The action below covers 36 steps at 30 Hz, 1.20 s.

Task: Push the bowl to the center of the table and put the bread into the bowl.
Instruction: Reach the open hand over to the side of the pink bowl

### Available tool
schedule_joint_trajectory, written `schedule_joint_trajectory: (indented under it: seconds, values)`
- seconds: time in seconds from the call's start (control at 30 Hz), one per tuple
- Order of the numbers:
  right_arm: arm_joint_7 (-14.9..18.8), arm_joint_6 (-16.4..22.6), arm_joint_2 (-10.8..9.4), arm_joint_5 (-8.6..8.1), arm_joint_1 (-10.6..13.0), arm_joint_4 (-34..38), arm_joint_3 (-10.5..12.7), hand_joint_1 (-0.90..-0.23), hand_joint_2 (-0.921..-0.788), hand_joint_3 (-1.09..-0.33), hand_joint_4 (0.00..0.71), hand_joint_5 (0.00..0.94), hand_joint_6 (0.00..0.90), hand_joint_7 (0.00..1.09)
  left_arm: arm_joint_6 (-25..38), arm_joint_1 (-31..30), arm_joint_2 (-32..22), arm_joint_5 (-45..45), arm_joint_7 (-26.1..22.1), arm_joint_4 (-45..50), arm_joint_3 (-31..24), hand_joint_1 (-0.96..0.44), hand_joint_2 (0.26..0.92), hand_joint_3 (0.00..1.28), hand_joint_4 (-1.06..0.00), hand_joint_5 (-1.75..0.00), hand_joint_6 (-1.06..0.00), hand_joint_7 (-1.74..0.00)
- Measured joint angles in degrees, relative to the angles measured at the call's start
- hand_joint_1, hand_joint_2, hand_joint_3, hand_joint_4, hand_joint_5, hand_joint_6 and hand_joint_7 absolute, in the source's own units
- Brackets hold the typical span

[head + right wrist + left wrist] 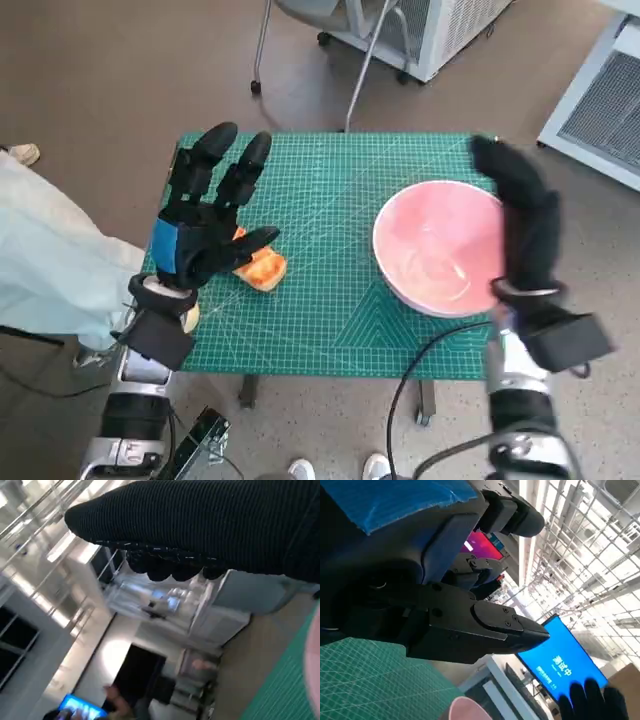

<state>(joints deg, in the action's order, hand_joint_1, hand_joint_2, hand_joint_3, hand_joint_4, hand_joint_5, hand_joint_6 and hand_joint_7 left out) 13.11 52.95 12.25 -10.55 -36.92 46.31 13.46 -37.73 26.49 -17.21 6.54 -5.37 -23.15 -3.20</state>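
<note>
Bread point(260, 266) lying long axis slanted across tabletop point(330, 300), under spread empty left hand point(205, 215), flat empty right hand point(525, 220) at far right rim of bowl point(440, 248), contact unclear, bread unseen in wrist views

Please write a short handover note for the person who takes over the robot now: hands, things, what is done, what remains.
Left hand: open, fingers spread, above the bread, not gripping it.
Right hand: at the far right rim of the pink bowl; contact cannot be told.
Bowl sits right of the centre of the green mat, empty.
Done: nothing visible.
Left: push the bowl to centre, put the bread in.
</note>
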Motion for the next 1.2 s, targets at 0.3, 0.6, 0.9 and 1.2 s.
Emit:
schedule_joint_trajectory:
  seconds: [0.3,0.6,0.9,1.2]
  values:
    - [-3.08,2.79,3.91,-1.03,-0.60,7.24,5.59,-0.551,-0.921,-0.774,0.345,0.000,0.039,0.70,0.00,-0.61,-0.05,0.06,0.67,0.64,-0.11,-0.11,0.921,0.09,-0.32,-0.01,-0.05,-0.69]
    - [-7.61,2.21,5.28,-1.01,-0.77,15.59,8.43,-0.569,-0.921,-0.803,0.330,0.000,0.011,0.77,0.00,-0.85,0.11,0.15,1.44,0.85,-0.06,-0.11,0.921,0.10,-0.32,-0.01,-0.04,-0.71]
    - [-8.57,-5.11,4.13,-1.13,-2.54,21.70,9.23,-0.517,-0.921,-0.838,0.307,0.000,0.064,0.62,0.23,-0.85,0.16,0.01,1.35,0.85,0.04,-0.09,0.921,0.12,-0.32,-0.01,-0.04,-0.70]
    - [-5.51,-13.43,2.72,-3.49,-4.37,25.89,11.30,-0.532,-0.921,-0.847,0.259,0.002,0.119,0.48,1.25,-1.33,0.08,-0.64,0.38,2.28,-0.06,-0.09,0.921,0.12,-0.32,-0.01,-0.03,-0.70]
